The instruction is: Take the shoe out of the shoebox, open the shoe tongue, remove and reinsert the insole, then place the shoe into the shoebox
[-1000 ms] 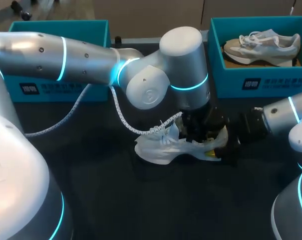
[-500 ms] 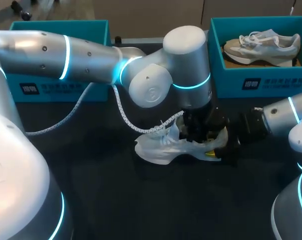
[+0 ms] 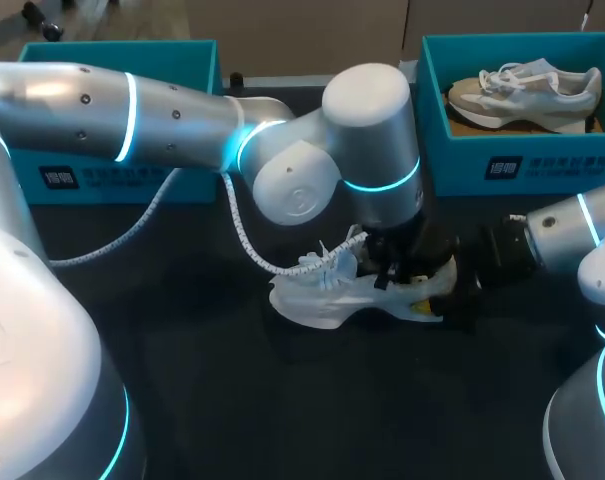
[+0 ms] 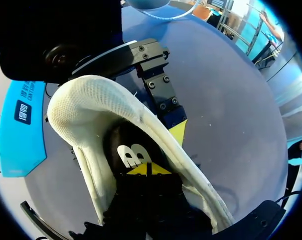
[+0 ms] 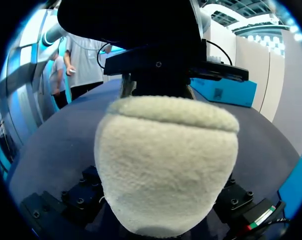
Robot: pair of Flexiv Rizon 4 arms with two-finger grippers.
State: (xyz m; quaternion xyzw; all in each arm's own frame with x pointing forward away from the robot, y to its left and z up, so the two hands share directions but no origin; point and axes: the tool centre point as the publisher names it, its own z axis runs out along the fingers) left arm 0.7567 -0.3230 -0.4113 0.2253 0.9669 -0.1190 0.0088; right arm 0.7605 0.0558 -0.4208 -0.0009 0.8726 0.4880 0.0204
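A white shoe lies on its sole in the middle of the dark table. My left gripper reaches straight down into its opening. In the left wrist view its yellow tips are shut together on the dark insole, just short of the white logo. I cannot tell whether any insole is pinched. My right gripper comes in from the right and is shut on the heel. One of its fingers lies flat on the shoe's outer wall. The fleecy heel fills the right wrist view.
A teal shoebox stands at the back left. A second teal shoebox at the back right holds a grey-and-white shoe. A white braided cable hangs from my left arm over the laces.
My left gripper has closed inside the shoe and sunk slightly. The shoe and my right arm have stayed put.
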